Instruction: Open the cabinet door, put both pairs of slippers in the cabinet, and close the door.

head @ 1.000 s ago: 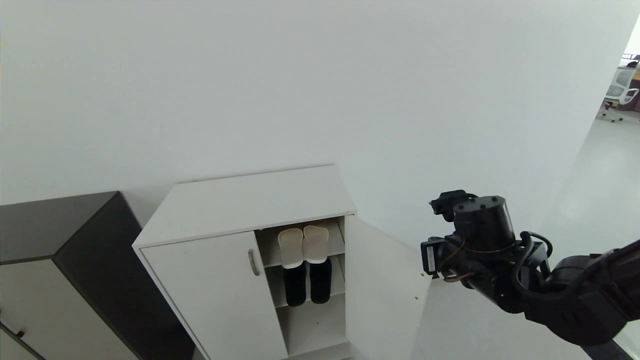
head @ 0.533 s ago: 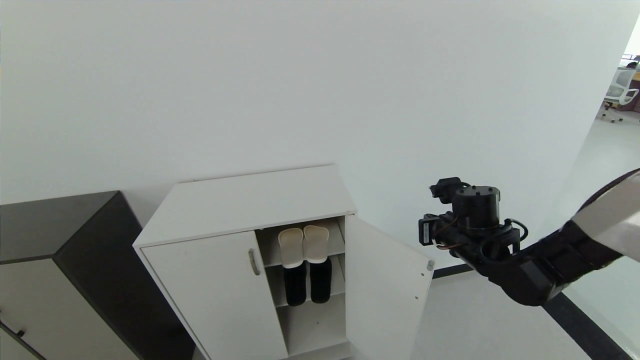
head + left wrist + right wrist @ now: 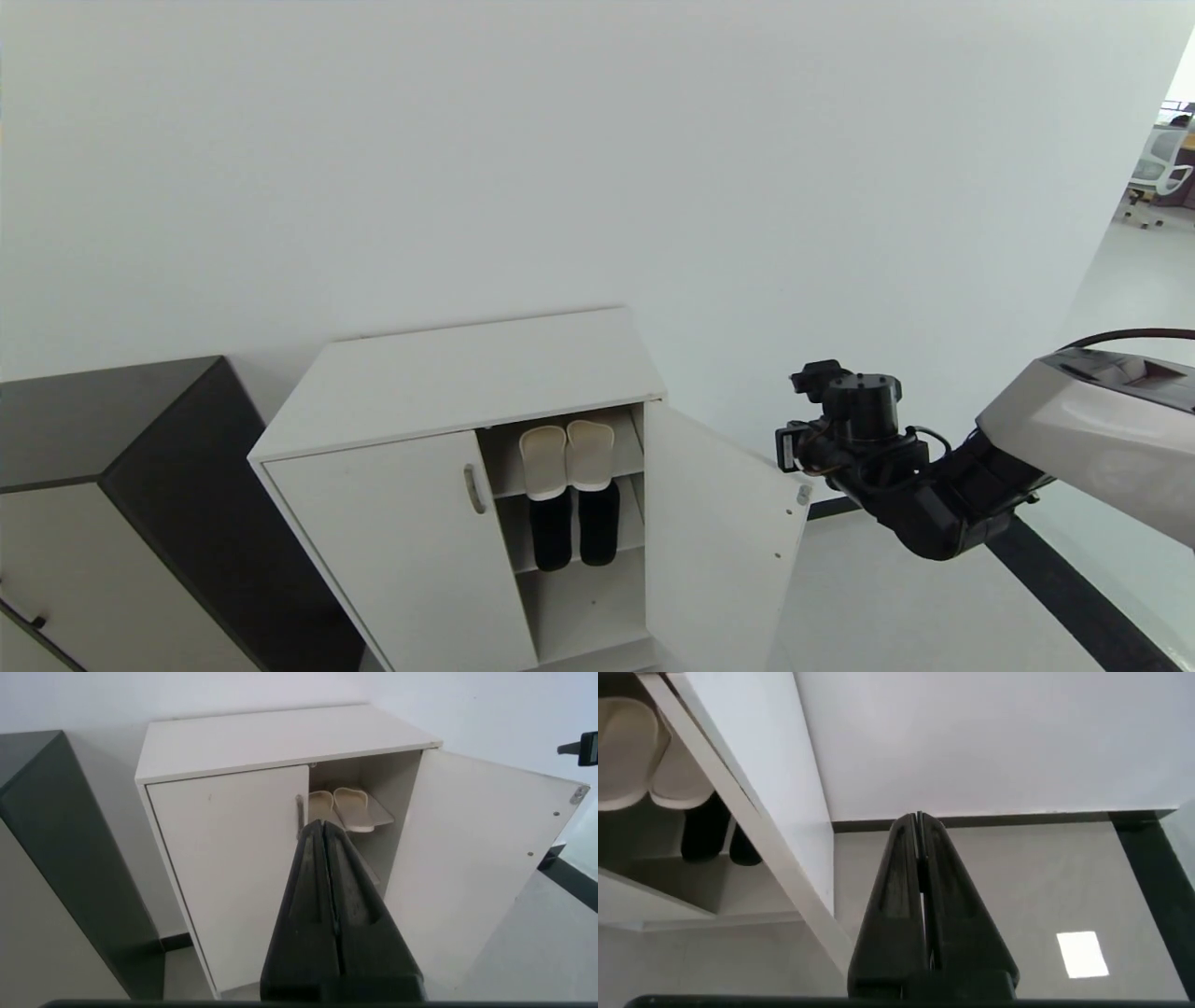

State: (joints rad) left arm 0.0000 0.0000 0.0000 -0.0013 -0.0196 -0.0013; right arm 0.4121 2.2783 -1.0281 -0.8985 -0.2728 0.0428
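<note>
1 cream slipper pr (image 3: 548,461), 1 blk slipper pr (image 3: 551,532), 1 white cabinet (image 3: 401,541), 1 dark cabinet (image 3: 187,485).

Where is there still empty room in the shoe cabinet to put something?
The bottom shelf, under the black slippers, is bare. So is the cabinet top. It is crowded on the two upper shelves: the white slippers take most of the top one, and the black pair takes most of the middle one.

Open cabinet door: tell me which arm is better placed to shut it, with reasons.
Right. The right end effector sits close beside the free edge of the open door, while the left end effector faces the closed left door.
</note>
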